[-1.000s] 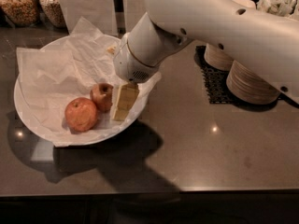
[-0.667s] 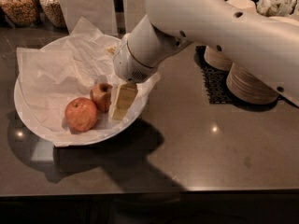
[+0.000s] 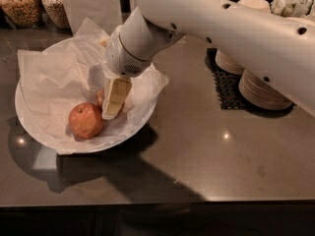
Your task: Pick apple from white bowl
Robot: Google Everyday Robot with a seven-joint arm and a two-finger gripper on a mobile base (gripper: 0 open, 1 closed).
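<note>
The white bowl (image 3: 25, 117) stands on the dark counter at the left, lined with crumpled white paper (image 3: 54, 77). The deep red apple (image 3: 100, 97) lies near the bowl's middle; only a sliver of it shows, left of my gripper. My gripper (image 3: 110, 104) hangs from the white arm (image 3: 211, 28) and reaches down into the bowl right at that apple, covering most of it. A bigger, paler orange-red apple (image 3: 85, 120) lies just to the front left of the gripper, close to it.
Stacks of beige paper bowls (image 3: 261, 87) stand at the right on and beside a black mat (image 3: 226, 90). Two glass jars (image 3: 19, 4) and a white panel (image 3: 93, 6) stand at the back left. The counter's front edge (image 3: 157, 200) runs along the bottom.
The gripper has shifted left and slightly up over the smaller apple, hiding more of it. The bigger apple and the bowl have not moved.
</note>
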